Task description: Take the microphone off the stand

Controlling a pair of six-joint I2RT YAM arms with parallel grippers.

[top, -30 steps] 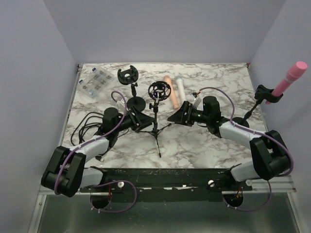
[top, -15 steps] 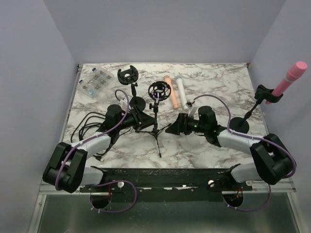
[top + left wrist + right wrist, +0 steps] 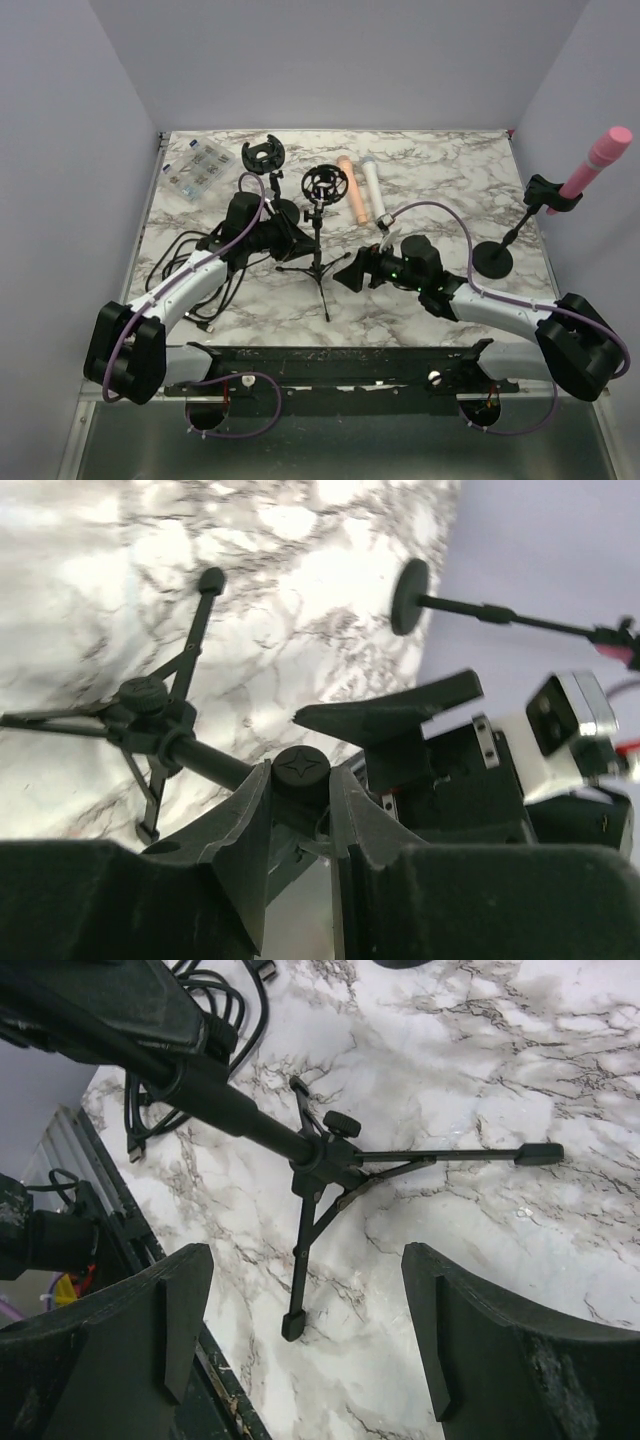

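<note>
Fingers (image 3: 248, 825) of the left gripper (image 3: 300, 780) are pinched tight, on the left wrist camera, around a round black knob (image 3: 301, 766) stamped with a star, right where the pole of the black metal tripod stand (image 3: 150, 718) runs in between them; the tripod's legs splay over the white marble-patterned table (image 3: 300, 570). Over to the right wrist camera: the right gripper (image 3: 305, 1260) has its two black fingers spread wide and empty, hovering above the tripod's hub and legs and touching nothing. Now the overhead view, and this is where the score shows. The black ring-shaped shock mount (image 3: 327, 184) on top of that tripod looks empty to me, and a peach-coloured stick microphone (image 3: 350, 195) and a white stick microphone (image 3: 372, 185) lie side by side on the marble just behind it. The pink microphone (image 3: 605, 152), though, is still clipped up high in the black round-based stand (image 3: 492, 262) at the far right edge, well apart from both grippers. So, as I read it, if pink is the one wanted, nothing of the job is done yet: an arm has to go over, grip it and draw it free of the clip. If the tripod's mount is the one meant, it already stands bare.
</note>
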